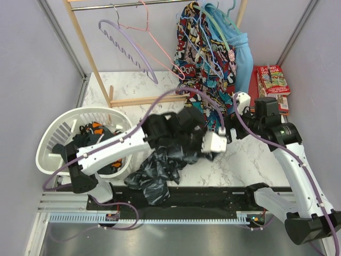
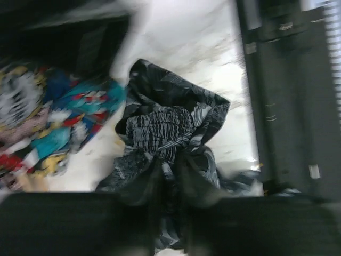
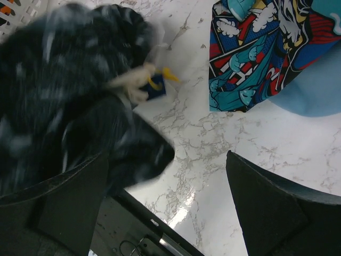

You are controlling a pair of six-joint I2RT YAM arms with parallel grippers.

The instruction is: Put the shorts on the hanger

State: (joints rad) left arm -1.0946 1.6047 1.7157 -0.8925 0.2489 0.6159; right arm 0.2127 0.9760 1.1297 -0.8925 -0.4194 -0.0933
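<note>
Two pincers work over a white marble-patterned table [image 1: 250, 157]. The left pincer [image 2: 170, 173] has its dark fingers drawn together on a fold of the shorts [image 2: 170, 122], a large navy-black fabric garment with a grey leaf-like print. The right pincer [image 3: 166, 160] has its fingers wide apart, with nothing between them and bare marble below.

What could go wrong, as I judge it: the left grip has only a bunched fold from the middle of the crumpled cloth, not a waistband edge. Lifted like that, the cloth would likely stay a tangled lump or slide out of the thin pinch. Either way it would be hard to spread over a wire. Both arms also crowd the same patch of table, so a reach by the empty pincer could knock the other wrist.

Outward from the pincers, the shorts hang from the raised left fingers. Their far part sits just beside the right pincer, where a white tag [image 3: 136, 82] shows. The hanger [image 1: 210, 48], a thin pale whitish-blue wire one, seems to hang from the metal rail [image 1: 133, 5] at the back, against a bright comic-print garment [image 1: 194, 58]. It is well apart from the shorts, and neither pincer holds it.
</note>
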